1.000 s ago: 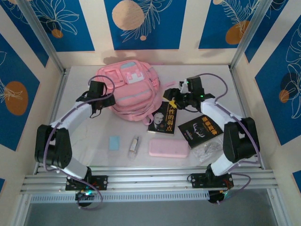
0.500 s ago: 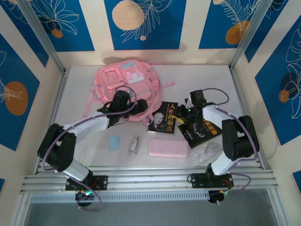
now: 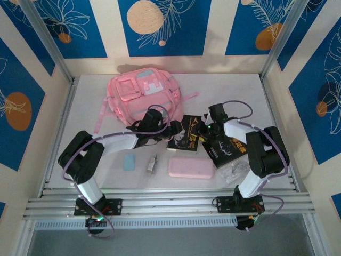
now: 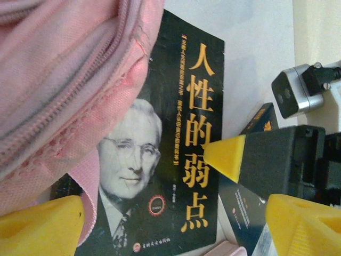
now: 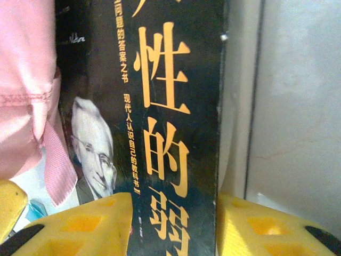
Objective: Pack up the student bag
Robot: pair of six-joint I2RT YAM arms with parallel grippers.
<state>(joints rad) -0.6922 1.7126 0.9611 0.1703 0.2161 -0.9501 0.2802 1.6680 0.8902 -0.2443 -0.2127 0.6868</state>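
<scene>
Nearest me, in a row across the table, lie a small blue pad, a little white-and-silver thing I can't make out, a pink pencil case and a crumpled clear wrapper at the right end.

Just behind that row are two dark books. The second book sits to the right, tilted, just behind the wrapper. The book with a man's face and gold lettering lies flat near the middle, cover up.

Both arms bend in over that book. The left gripper hangs at its left side. From the left wrist, its yellow fingers sit wide apart in the bottom corners with the cover between them, released and gripping nothing. The right gripper is down at the book's right side. Its yellow tip reaches over the gold lettering at the book's right side. From the right wrist, the fingers stand parted astride the book's right edge, one over the cover, the other beside it over bare table. It looks released rather than clenched.

Farthest back, left of centre, the bag lies flat. Its near edge reaches the book. From the left wrist, pink fabric with a zip overlaps the cover's upper left. From the right wrist, a pink strap lies over the book's left edge.
</scene>
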